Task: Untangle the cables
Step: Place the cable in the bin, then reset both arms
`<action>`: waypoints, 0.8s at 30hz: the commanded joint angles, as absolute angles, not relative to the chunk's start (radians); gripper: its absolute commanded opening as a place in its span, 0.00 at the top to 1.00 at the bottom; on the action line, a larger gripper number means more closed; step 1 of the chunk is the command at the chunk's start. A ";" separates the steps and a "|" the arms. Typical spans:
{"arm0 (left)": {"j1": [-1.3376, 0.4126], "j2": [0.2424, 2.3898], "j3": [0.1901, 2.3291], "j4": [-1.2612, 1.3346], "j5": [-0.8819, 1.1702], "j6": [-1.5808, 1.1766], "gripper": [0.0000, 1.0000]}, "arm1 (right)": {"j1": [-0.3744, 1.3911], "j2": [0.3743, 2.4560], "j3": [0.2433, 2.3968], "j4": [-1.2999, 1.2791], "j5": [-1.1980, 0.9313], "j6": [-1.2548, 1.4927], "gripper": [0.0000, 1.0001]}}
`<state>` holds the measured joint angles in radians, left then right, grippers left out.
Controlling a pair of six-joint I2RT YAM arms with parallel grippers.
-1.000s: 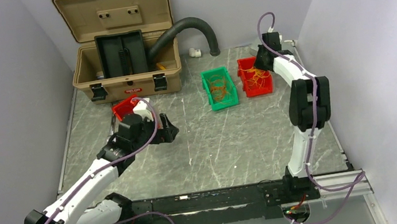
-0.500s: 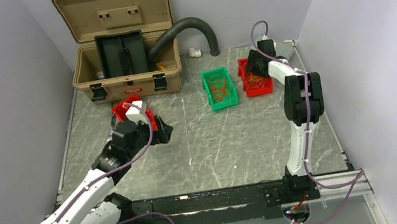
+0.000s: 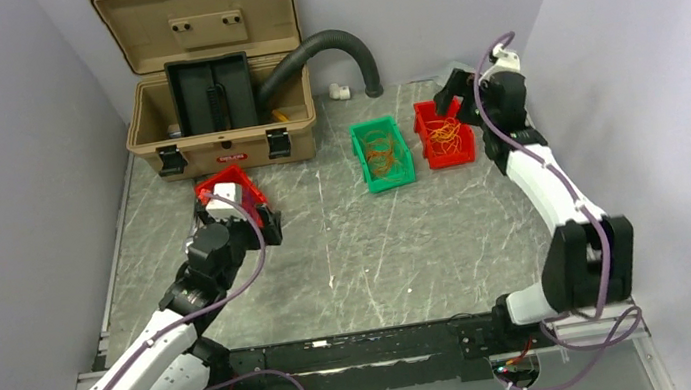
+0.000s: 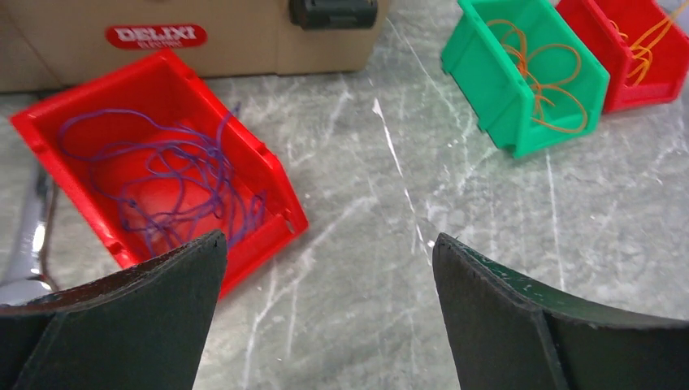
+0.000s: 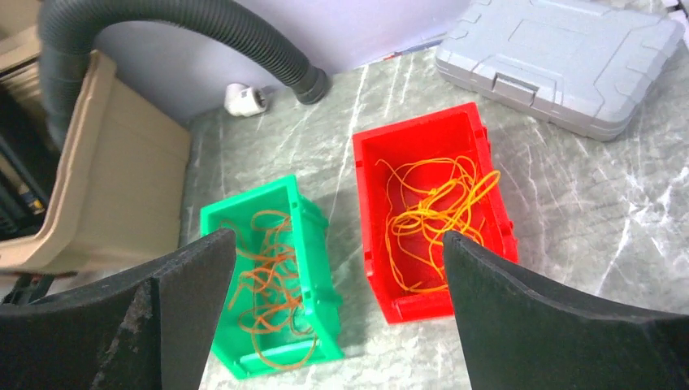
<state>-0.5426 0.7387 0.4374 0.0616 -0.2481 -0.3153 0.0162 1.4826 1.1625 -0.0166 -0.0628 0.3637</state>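
The cables lie sorted in three bins. Thin orange wires (image 5: 268, 268) fill the green bin (image 3: 381, 153), and yellow-orange wires (image 5: 435, 207) coil in the red bin (image 3: 444, 132) beside it. Thin purple wires (image 4: 162, 175) are tangled in a second red bin (image 3: 224, 185) at the left. My right gripper (image 5: 339, 237) hangs open above the green and red bins with nothing between its fingers. At the corner of the left red bin, my left gripper (image 4: 329, 252) is open over bare table.
An open tan toolbox (image 3: 216, 81) stands at the back left, with a thick black corrugated hose (image 3: 332, 47) arching out of it. A grey case (image 5: 561, 57) lies behind the right red bin. A small white fitting (image 5: 244, 99) sits by the back wall.
My right gripper has opened and drawn back up from the red bin, and its arm has swung out to the right. My left arm has shifted left toward the bin of purple wires.
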 commanded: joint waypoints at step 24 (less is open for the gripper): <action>-0.121 1.128 0.239 0.769 -0.201 0.014 0.01 | 0.038 1.335 0.163 1.162 0.273 0.029 0.03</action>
